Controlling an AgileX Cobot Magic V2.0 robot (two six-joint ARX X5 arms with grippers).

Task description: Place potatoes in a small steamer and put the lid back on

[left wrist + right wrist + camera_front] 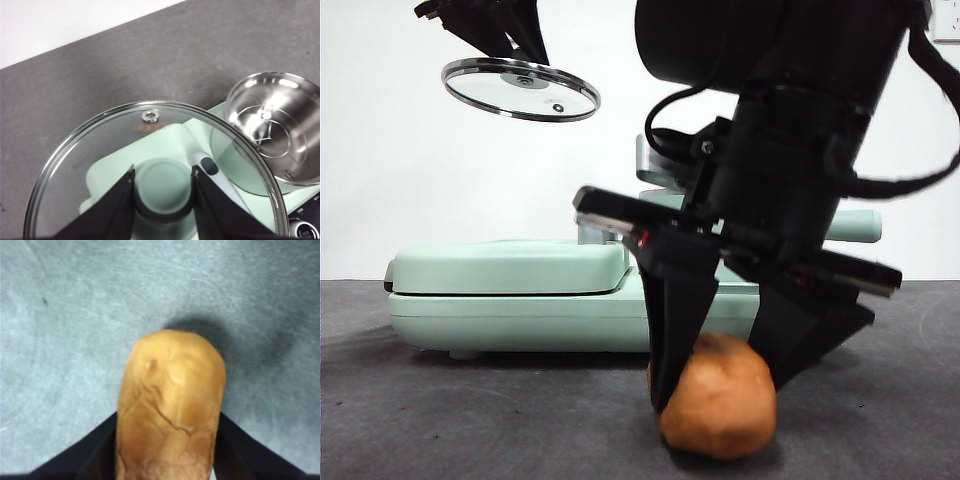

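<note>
The dark grey, felt-like tabletop [470, 420] carries the potato [718, 395], which lies between the right tool's [720, 375] jaws. The mint-green griddle [510, 300] sits beyond that tool.

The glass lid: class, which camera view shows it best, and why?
The left wrist view: the lid fills it, knob between the left gripper jaws. The front view shows it small, tilted, held high. The right wrist view shows none.

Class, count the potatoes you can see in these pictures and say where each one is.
1. The potato lies on the dark table, between the jaws of the right gripper, in front of the mint-green griddle. The arm may hide others.
</note>
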